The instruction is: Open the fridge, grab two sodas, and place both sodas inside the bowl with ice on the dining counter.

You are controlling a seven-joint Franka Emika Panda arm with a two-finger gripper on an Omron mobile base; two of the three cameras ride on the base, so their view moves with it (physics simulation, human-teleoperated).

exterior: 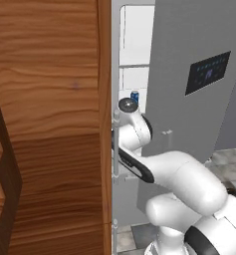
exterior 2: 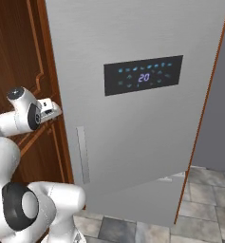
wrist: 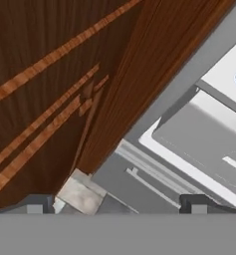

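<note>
Wide-spread fingers (wrist: 35,208) beside grained brown cabinet (wrist: 50,89), smooth silver fridge (exterior 2: 133,137) ajar (blue can (exterior: 134,96) inside)

Glossy white rounded arm (exterior: 184,179) segments (dark joint bands between).

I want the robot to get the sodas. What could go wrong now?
The fridge door is open just a bit, so the arm may bump it or the wooden cabinet when reaching in. The blue can sits far back through a narrow gap, so the open gripper might knock it over.
</note>
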